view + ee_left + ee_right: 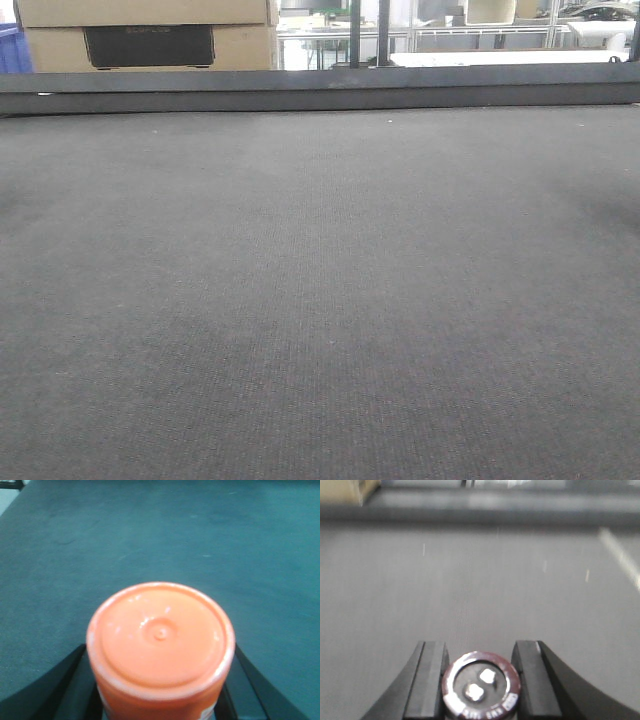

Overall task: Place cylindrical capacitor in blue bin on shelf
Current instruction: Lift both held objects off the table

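Nearest the right wrist camera, the cylindrical capacitor (481,685) sits clamped in the right gripper (480,652), a jaw pressed to each side of it. Its two-terminal end faces the lens, so its long axis points back at the camera, not across the jaws. The right arm has it, while the left gripper (160,649) is closed around an orange-capped bottle (160,630). Beyond the capacitor lies the grey bench (470,580), then the raised far edge (320,92) and cardboard boxes (145,35). Neither shelf nor blue bin is identifiable here, so I judge the whole carry lies ahead
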Controlling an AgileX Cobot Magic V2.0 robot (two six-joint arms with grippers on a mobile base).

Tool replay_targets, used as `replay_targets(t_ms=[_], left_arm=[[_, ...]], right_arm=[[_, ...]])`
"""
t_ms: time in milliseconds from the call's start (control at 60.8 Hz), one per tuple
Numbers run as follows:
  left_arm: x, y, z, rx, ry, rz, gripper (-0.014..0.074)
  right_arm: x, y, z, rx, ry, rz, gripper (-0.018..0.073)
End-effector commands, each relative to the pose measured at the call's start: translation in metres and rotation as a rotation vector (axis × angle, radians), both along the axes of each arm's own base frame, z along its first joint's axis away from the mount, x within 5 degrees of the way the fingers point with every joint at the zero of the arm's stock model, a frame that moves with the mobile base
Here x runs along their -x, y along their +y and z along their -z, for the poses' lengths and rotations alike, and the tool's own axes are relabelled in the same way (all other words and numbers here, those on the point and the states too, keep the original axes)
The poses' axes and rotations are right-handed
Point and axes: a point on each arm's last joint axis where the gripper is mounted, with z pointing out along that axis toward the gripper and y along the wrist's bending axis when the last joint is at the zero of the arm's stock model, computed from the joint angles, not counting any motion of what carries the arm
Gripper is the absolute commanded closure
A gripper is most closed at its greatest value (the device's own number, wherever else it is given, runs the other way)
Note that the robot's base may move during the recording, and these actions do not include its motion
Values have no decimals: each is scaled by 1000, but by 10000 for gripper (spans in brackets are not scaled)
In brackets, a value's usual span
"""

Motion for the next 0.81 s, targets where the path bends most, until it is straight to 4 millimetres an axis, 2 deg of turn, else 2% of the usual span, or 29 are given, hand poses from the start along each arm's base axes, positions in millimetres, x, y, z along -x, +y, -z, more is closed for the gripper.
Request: replay_targets(t_ms=[0,66,164,296,411,592,789], left_arm=[[22,-10,-28,6,-10,30,707],[41,-14,-45,14,-36,47,707],[63,-14,-60,23,-42,55,707],[88,-11,-72,23,-24,53,707],[110,-8,-81,22,-7,50,707],[139,-4,-89,23,-13,49,707],[170,0,-78,27,-53,50,707]], right_arm=[[11,2,-3,7,61,-20,587],[22,3,-5,7,96,-33,587],[36,5,-16,7,63,-45,587],[57,9,-26,11,8,-70,587],[76,13,-28,38,-26,-102,587],[111,16,-31,51,-106,-149,587],[148,12,-45,40,-231,-154,587]])
